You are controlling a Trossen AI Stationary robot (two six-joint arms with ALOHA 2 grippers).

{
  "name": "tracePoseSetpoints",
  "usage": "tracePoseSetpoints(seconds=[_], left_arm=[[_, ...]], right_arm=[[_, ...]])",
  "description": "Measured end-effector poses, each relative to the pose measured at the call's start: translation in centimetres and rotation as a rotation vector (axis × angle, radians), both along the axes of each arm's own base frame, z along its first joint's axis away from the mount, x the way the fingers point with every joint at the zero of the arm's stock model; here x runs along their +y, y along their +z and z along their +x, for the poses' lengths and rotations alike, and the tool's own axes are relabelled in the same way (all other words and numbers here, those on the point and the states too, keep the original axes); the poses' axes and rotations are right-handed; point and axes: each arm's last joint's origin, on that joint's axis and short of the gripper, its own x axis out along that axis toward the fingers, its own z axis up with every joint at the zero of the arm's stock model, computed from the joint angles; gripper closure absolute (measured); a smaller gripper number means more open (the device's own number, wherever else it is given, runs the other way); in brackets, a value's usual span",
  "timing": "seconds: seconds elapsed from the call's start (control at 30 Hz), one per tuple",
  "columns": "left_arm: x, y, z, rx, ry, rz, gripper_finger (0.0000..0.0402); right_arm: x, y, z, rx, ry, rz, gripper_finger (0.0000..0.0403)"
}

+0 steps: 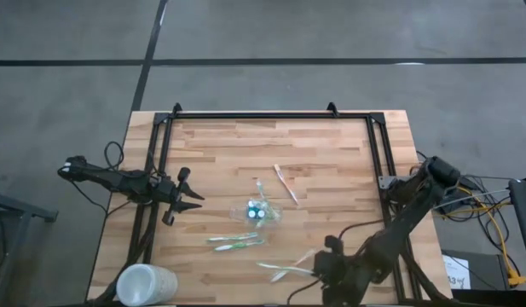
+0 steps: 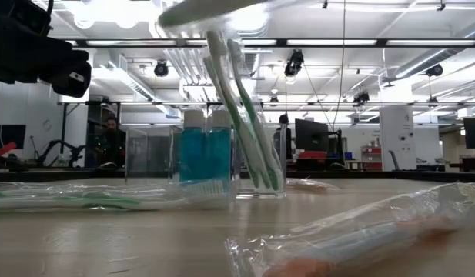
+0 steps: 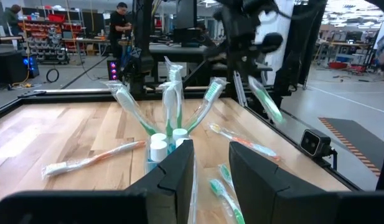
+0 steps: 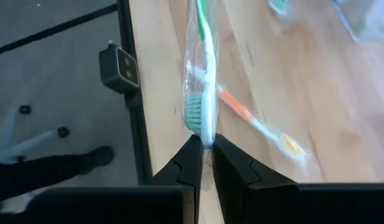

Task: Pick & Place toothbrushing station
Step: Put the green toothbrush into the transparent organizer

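Butcher-block table [image 1: 331, 145] fills your overhead picture, framed by a black rail. At seven o'clock near its front edge stands a frosted white tub. Near the centre stands the toothbrushing station [image 1: 261, 211], a small clear holder; judge it light, thin-walled and slippery, easy to tip, so take it low on the wall if you must move it.

Your left gripper [image 1: 193, 201] waits at nine o'clock from the holder, well apart, fingers parted and empty. Your right gripper [image 4: 204, 149] is at five o'clock from the holder, near the front edge, fingers pinched on a green wrapped toothbrush [image 4: 204, 93] at the tip of its bristle-head end. Expect the brush to be light and stiff, but the film sleeve is slick and may slide; a grip on the handle through the wrap is safest.

Loose wrapped brushes lie around: two green ones [image 1: 235, 242] at seven o'clock from the holder, an orange toothbrush [image 1: 286, 183] at one o'clock.

The table-level view shows two blue tubes [image 2: 205, 154] standing by the holder, with green brushes leaning out of it. The left wrist view shows four brushes [image 3: 173, 102] fanned in the holder. The right wrist view alone shows the pinch itself, and another orange brush [image 4: 254, 121] on the wood beneath.
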Motion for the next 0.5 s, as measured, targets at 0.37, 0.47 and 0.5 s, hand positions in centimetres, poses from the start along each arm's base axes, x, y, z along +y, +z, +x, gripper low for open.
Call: tracePoseSetpoints(seconds=[0.37, 0.47, 0.5], left_arm=[[0.0, 0.0, 0.0, 0.000, 0.000, 0.000, 0.0293], [0.0, 0.0, 0.0, 0.000, 0.000, 0.000, 0.0293], [0.0, 0.0, 0.0, 0.000, 0.001, 0.000, 0.0293]], right_arm=[[-4.5, 5.7, -2.0, 0.109, -0.106, 0.070, 0.0376], [-5.6, 6.5, -1.5, 0.194, -0.111, 0.105, 0.0376], [-6.0, 6.8, -1.3, 0.226, -0.114, 0.115, 0.0376]])
